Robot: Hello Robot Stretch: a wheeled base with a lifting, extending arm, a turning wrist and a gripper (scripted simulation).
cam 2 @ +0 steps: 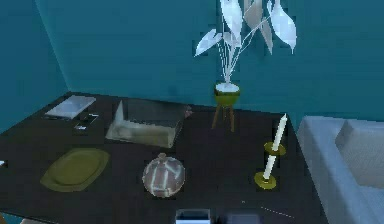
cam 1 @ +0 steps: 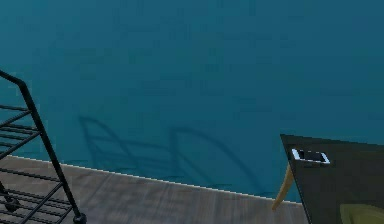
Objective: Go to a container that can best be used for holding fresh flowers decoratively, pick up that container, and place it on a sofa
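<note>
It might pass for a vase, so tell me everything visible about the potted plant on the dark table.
The potted plant stands upright near the far edge of the dark table, before the teal wall. Pale whitish leaves on thin stems fan up from a small round yellow-green pot. The pot sits on a short stand with splayed brownish legs, wood by the look, feet on the tabletop. Nothing else touches it.

The dark table (cam 2: 120, 195) runs off the arm side view's bottom edge, cutting short a small pale object (cam 2: 194, 216) too partial to name. At its far edge the potted plant (cam 2: 228, 94) loses leaf tips; right of it, the pale sofa (cam 2: 345, 160) is clipped.
</note>
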